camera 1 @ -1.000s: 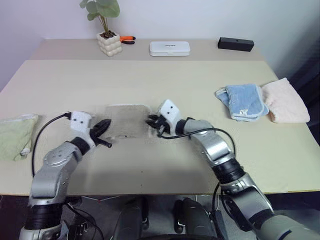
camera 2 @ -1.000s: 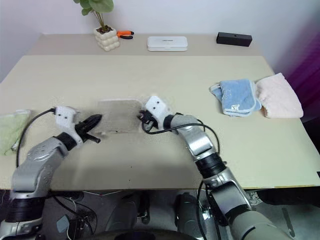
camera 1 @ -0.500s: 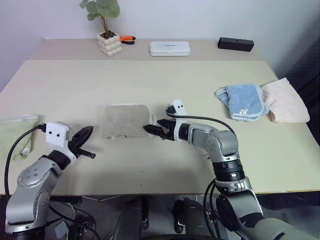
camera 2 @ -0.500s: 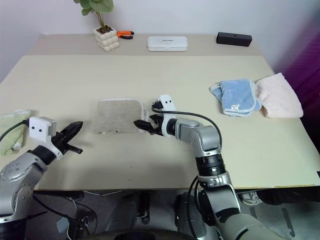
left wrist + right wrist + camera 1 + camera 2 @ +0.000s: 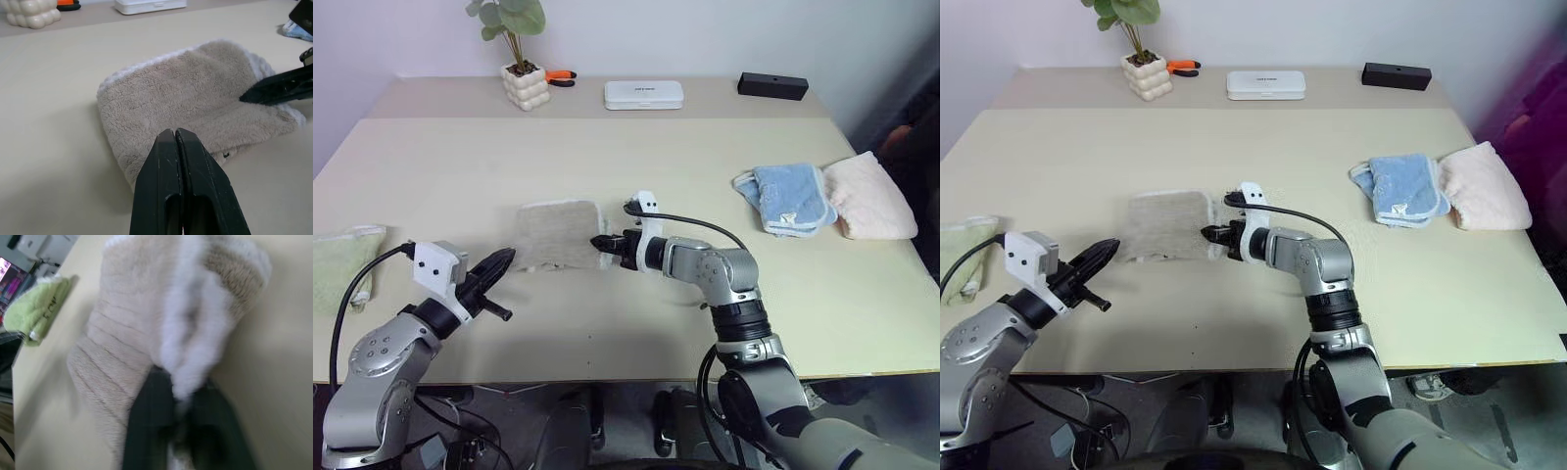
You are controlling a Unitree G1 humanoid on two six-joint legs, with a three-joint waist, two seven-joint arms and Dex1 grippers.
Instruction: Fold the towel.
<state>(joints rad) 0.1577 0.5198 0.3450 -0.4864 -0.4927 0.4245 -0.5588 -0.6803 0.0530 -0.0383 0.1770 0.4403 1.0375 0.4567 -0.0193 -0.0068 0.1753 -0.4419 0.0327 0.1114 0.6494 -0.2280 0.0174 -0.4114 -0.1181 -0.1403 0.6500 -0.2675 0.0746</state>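
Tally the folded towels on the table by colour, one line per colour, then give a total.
Beige-tan towel: 1
Light blue towel: 1
Pale pink towel: 1
Pale green towel: 1
Total: 4

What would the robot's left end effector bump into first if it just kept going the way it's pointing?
Most likely the towel. The left end effector, fingers shut, points straight at the towel's near edge. Depth is hard to judge, but nothing else lies in that line.
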